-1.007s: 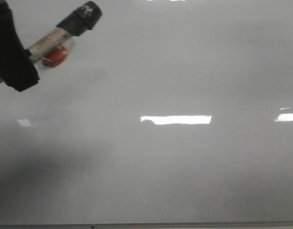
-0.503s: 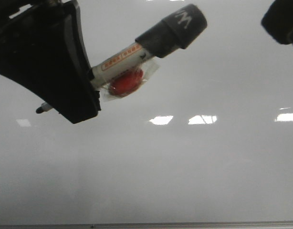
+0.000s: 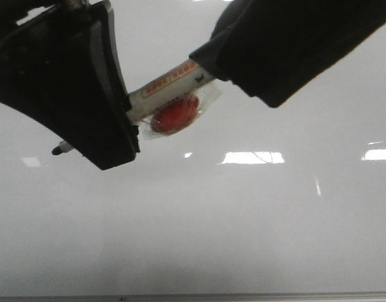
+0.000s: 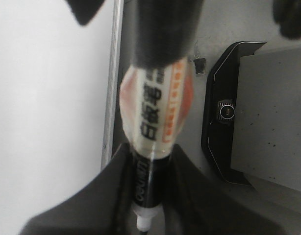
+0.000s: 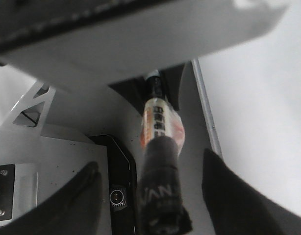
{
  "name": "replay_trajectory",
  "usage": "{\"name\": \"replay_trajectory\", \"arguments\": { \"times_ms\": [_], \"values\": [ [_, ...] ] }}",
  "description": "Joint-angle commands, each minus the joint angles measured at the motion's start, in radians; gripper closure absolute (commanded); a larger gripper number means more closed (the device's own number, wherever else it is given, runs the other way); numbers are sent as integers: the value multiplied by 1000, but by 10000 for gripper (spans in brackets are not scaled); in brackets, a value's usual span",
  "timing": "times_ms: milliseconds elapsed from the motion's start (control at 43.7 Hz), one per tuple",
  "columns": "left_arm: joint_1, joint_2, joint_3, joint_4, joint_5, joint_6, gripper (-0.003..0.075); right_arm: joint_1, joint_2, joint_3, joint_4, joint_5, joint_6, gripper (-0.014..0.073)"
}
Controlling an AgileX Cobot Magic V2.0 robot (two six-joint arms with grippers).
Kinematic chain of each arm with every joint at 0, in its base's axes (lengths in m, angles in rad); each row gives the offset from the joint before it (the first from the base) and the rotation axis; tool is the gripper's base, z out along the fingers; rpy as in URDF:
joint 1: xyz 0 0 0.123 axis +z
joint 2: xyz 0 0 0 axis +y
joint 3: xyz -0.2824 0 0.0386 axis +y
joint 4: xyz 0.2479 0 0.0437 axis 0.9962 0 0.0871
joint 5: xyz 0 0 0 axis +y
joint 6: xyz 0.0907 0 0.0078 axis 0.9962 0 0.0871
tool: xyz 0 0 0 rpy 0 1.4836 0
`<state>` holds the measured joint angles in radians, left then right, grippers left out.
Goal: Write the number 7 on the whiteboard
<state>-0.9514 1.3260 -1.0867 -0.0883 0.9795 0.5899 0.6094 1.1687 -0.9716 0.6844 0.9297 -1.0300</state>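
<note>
The whiteboard fills the front view, pale grey and glossy with bright reflections; I see no number 7 or any stroke on it. My left gripper is shut on a white-barrelled marker with a red blob taped to it, held above the board. The grip shows in the left wrist view around the marker. My right gripper is open. Its fingers stand either side of the marker's black cap in the right wrist view. The cap is hidden in the front view.
The board's thin metal edge strip runs along the near side, also seen in the left wrist view. Beyond that edge lies a grey base with a black-framed panel, also in the right wrist view.
My left gripper has come in from the left with the marker and held about still lately. My right gripper has moved in from the upper right and now straddles the cap.
</note>
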Motion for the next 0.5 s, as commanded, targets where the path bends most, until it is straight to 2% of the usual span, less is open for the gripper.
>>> {"name": "replay_trajectory", "arguments": {
  "times_ms": [0,137,366,458,480],
  "values": [
    [-8,-25,-37,-17,-37,1,741,3,-12,-37,53,-32,-14,182],
    [-8,-25,-37,-18,-38,1,741,3,-13,-37,54,-29,-13,335],
    [-8,-25,-37,-18,-38,1,736,3,-13,-37,54,-29,-13,516],
    [-8,-25,-37,-20,-39,-2,664,3,-13,-37,54,-29,-13,561],
    [-8,-25,-37,-20,-41,-1,612,3,-13,-37,54,-29,-13,576]
  ]
}}
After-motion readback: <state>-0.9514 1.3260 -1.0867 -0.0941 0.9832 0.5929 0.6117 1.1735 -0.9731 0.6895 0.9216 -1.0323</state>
